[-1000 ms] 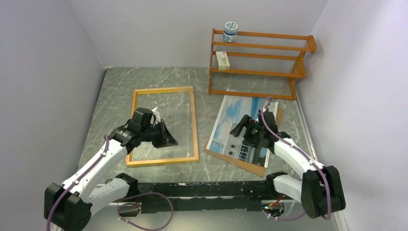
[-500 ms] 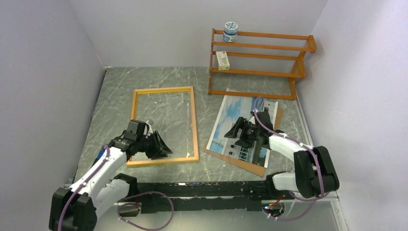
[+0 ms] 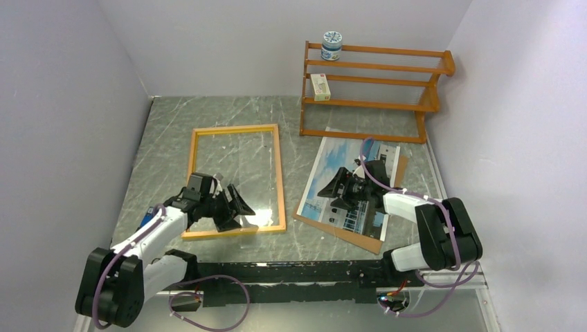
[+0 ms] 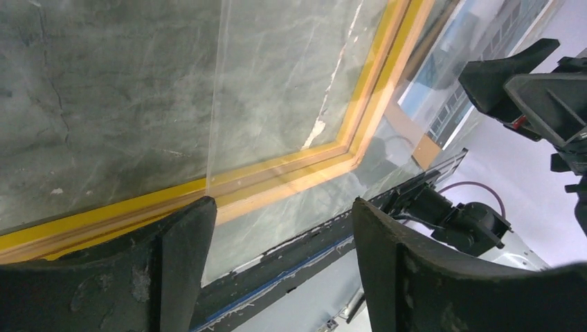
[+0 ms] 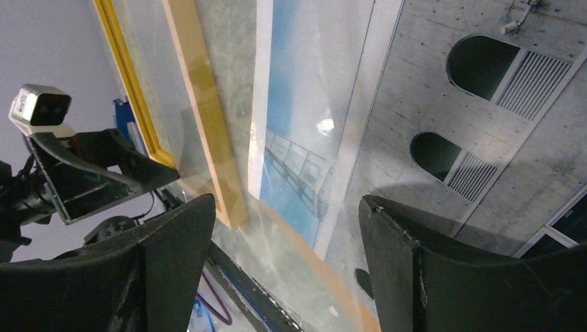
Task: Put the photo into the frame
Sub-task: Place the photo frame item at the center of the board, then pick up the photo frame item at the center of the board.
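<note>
Yellow frame (image 4: 291,169) sits just past my left jaws, which just opened; right jaws spread above the photo (image 5: 297,83), not inserted yet

Wood, glass, paper, marbled top
Smooth wooden frame (image 3: 280,181); clear glossy pane (image 4: 277,83); shiny paper photo (image 3: 331,169); grey marbled, scuffed table (image 3: 166,131).

A grey marbled counter (image 3: 173,131) sits between pale lilac walls (image 3: 69,104). At its far right corner stands an orange-brown wooden shelf rack (image 3: 374,67) with three tiers. A small jar (image 3: 332,45) with a blue and white lid stands upright at the left end of the top tier. A small pale box (image 3: 320,86) rests on the middle tier just below it. Nearer on the right lies a brown cardboard backing board (image 3: 361,239), mostly covered, only its near edge and far corner showing
</note>
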You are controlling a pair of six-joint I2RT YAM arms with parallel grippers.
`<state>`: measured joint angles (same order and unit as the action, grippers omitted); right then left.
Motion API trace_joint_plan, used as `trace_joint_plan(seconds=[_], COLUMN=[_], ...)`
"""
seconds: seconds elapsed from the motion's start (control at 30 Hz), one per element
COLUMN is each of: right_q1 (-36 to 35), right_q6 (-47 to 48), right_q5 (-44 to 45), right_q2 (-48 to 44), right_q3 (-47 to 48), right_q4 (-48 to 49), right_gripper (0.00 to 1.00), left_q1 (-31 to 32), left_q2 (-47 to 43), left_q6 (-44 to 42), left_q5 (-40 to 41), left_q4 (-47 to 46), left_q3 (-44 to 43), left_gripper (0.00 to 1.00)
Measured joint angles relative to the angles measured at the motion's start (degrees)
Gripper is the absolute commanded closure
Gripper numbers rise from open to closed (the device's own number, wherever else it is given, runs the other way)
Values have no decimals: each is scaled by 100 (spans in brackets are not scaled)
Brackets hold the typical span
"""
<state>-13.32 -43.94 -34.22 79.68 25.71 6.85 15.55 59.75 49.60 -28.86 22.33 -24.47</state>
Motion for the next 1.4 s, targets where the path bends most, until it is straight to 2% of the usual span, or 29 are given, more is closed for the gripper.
trace_joint_plan(seconds=[0.13,0.3,0.43,0.63,0.83,0.97,1.1,1.27,1.4], right_q1=[-2,-2,-2,0,0,2,7,-9,-20], right_q6=[-17,-9,0,28,42,39,24,-146,-428], right_q5=[-61,-52,-55,-94,-146,-236,-269,-254,-197], right_q2=[59,57,57,63,48,74,66,-118,-435], right_q3=[-2,-2,-7,-59,-144,-210,-251,-409,-560], right_q4=[83,76,83,197,365,542,627,741,704], right_gripper=[20,20,20,20,20,21,20,15,8], left_q1=[0,-20,-22,-33,-37,-37,-68,-140,-195], left_q2=[7,-308,-225,776,706,636,595,190,-330], left_q6=[-33,-96,-87,72,339,544,614,664,595], left_q5=[391,994,1088,586,70,-186,-402,-693,-841], left_q4=[92,306,-20,-1084,-2455,-3117,-3405,-3379,-2503], left_q3=[-151,-256,-240,-31,645,1049,1060,916,330], left_gripper=[6,6,6,20,33,64,95,98,97])
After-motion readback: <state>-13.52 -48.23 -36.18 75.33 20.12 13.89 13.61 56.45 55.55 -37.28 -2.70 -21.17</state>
